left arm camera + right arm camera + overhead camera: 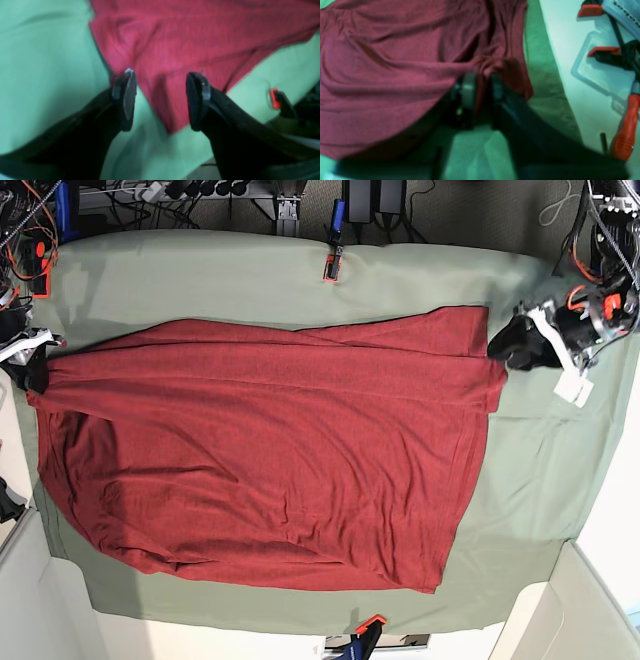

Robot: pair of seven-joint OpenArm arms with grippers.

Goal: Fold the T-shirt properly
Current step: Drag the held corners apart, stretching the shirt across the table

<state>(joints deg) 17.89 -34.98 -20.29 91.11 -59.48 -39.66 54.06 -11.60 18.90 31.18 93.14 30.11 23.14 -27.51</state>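
T-shirt (270,460) lies partly folded over on the green-clothed surface (540,470). My left fingers (161,100) stand apart at its 2 o'clock corner, nothing between them. My right fingers (481,92), slightly parted, have a fold of cloth between them at the shirt's 10 o'clock edge.

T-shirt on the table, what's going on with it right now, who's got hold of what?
The dark red T-shirt lies partly folded over on the sage-green table cloth, one arm at each end. The left gripper is open at a corner of the shirt, gripping nothing. The right gripper has a bunched fold of the shirt's edge between its narrowly parted jaws; a firm grip can't be confirmed. No fold is finished yet.
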